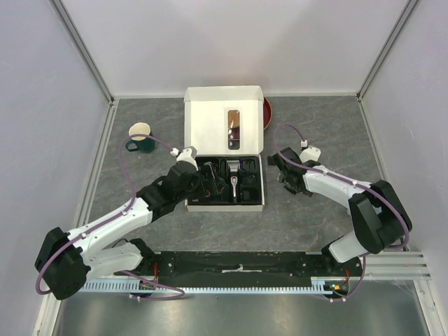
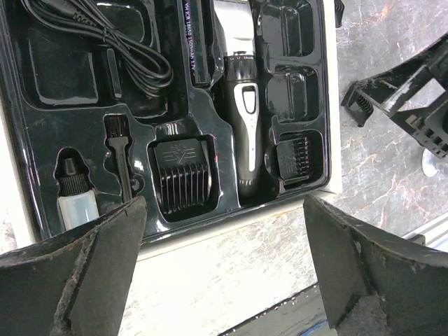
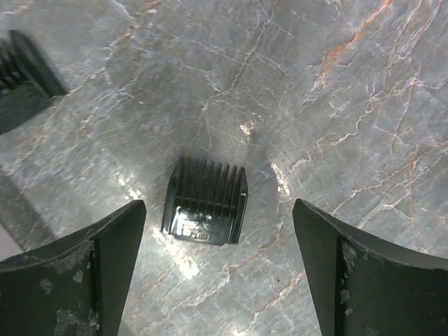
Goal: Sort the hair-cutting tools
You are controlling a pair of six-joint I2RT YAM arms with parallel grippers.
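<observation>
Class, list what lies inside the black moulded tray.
Inside the tray: a clipper, a coiled cable, a thin brush, a large comb guard, a small comb guard and a small clear bottle. A finger of the left hand covers the bottle's base and the brush's end.

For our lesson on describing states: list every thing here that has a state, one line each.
Case lid: open, raised.
Clipper: lying in its tray slot.
Cable: bundled in the tray.
Comb guard: loose on the table.
Left tool: open, empty.
Right tool: open, empty.
</observation>
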